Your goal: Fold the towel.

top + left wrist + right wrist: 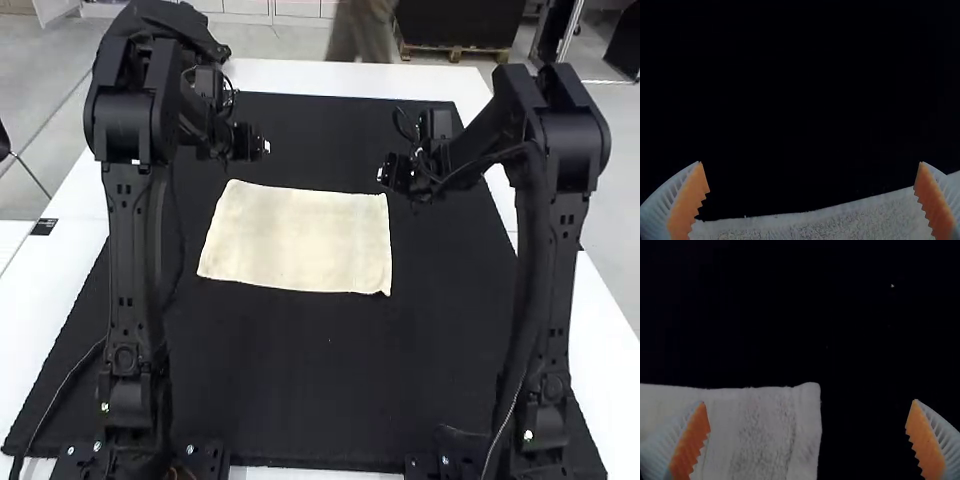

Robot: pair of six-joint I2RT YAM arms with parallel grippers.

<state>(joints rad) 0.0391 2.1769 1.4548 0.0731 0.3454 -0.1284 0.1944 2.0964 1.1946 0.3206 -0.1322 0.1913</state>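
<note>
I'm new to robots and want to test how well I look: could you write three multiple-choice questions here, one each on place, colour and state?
1. Where does the towel lie?
A) on the floor
B) on the black mat
C) in a basket

2. What colour are the pads on the left gripper?
A) orange
B) blue
C) green

3. How does the left gripper stand?
A) shut on the towel
B) shut on nothing
C) open

Key:
1. B: the high view shows black mat all around the towel.
2. A: the left wrist view shows orange ribbed pads.
3. C: there, its fingers stand wide apart.
</note>
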